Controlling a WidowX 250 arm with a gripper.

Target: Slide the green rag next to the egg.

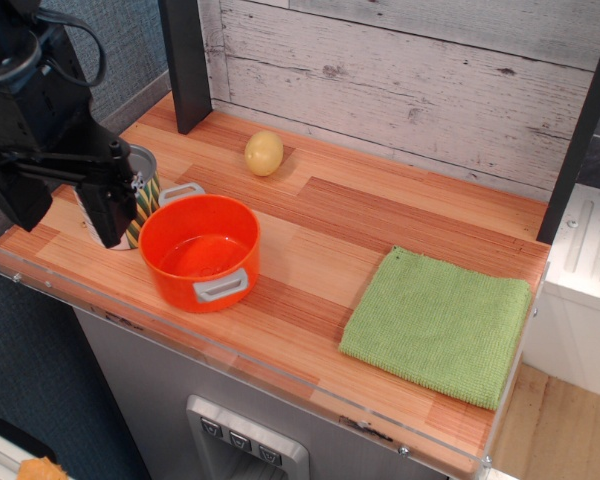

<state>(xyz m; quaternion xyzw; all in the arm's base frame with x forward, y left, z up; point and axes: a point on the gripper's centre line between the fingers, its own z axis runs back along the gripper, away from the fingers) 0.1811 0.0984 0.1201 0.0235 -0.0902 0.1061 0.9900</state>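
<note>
Flat light-green terry rag (438,324) at worktop's (320,215) right; pale-yellow oval egg (264,153) well apart, rear. Tool (80,205) far left, opening indiscernible.

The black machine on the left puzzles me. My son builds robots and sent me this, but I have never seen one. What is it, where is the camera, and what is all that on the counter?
The black machine is a robot arm, and its lower end is the gripper, the part that pinches things. From this angle I cannot tell whether it is open or shut, or whether it holds anything. It hangs over the left end of the wooden counter, right in front of a striped can.

There is only one picture, taken from above and in front, looking down at the counter.

On the counter: an orange pot with grey handles beside the can, a small pale-yellow egg near the back wall, and a flat green rag far off at the right end. The rag lies well apart from the egg.
</note>
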